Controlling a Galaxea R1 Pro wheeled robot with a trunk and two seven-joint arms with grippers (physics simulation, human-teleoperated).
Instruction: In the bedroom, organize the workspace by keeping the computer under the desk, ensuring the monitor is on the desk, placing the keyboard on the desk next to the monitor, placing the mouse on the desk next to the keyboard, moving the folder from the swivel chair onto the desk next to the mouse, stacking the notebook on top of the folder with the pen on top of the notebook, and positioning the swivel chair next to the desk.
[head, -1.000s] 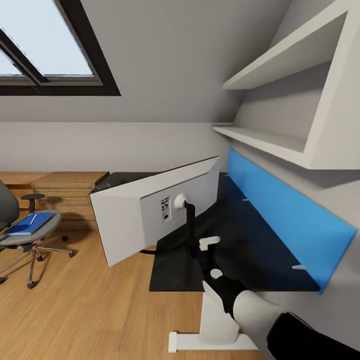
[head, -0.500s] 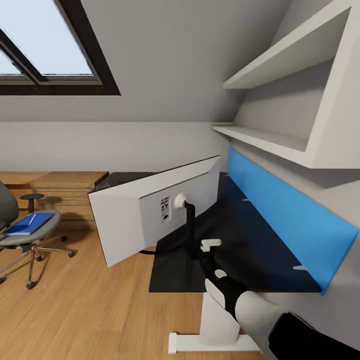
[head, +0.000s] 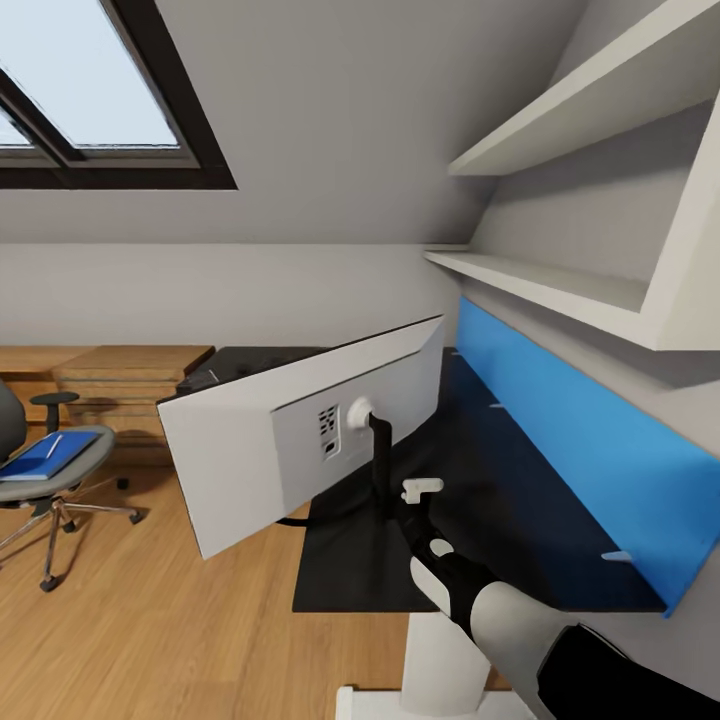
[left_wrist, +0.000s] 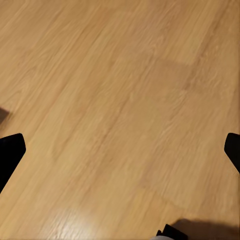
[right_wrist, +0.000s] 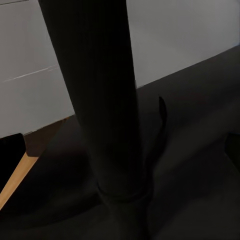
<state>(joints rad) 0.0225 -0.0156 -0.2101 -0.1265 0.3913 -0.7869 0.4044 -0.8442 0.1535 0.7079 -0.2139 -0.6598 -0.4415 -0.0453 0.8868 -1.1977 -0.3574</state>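
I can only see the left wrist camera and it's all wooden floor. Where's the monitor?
Observer: The monitor is on the black desk, its white back facing the head camera.
Operator: Is my other hand doing anything?
Observer: The right gripper is open, its fingers on either side of the monitor's black stand.
Operator: Where's the blue folder?
Observer: The folder lies on the swivel chair, off to the left, away from the desk.

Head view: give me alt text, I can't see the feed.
The right gripper is at the black stand of the white monitor, which stands at the edge of the dark desk. At far left, a swivel chair holds a blue folder.
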